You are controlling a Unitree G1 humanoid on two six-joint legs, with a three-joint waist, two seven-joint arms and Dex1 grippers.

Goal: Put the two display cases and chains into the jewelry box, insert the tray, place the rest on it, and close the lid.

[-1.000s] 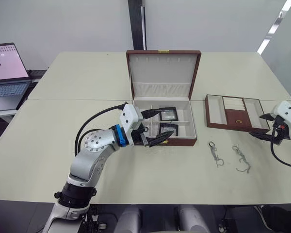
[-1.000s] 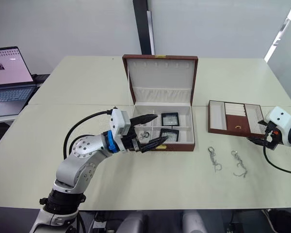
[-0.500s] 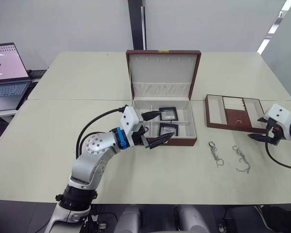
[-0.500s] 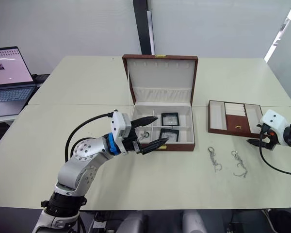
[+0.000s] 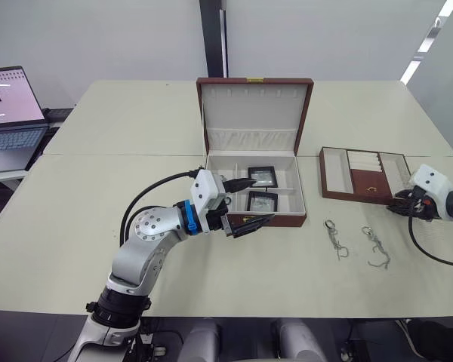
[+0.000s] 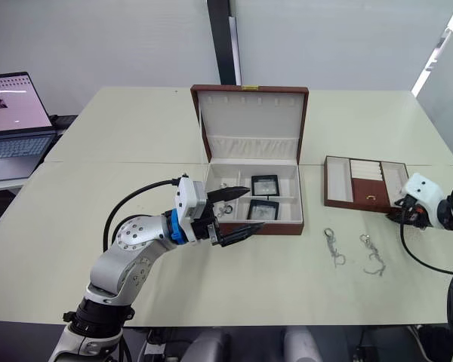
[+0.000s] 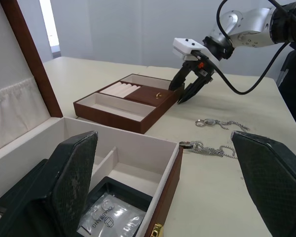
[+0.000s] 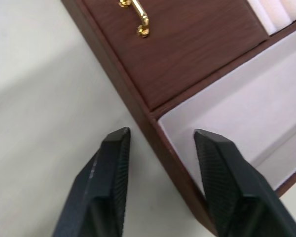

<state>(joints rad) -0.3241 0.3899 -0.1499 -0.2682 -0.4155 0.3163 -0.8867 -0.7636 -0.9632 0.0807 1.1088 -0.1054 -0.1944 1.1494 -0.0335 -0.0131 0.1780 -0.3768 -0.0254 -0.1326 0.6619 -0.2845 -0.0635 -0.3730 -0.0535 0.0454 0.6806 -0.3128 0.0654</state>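
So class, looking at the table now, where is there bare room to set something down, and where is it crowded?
Free: the table between the laptop and the box, and the far strip behind the box. Crowded: the patch right of the box, where the tray and two chains lie, with the right tool straddling the tray's edge. The left tool hangs over the box's front.

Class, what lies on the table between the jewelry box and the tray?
Only bare table lies between the jewelry box and the tray, as the left eye view shows.
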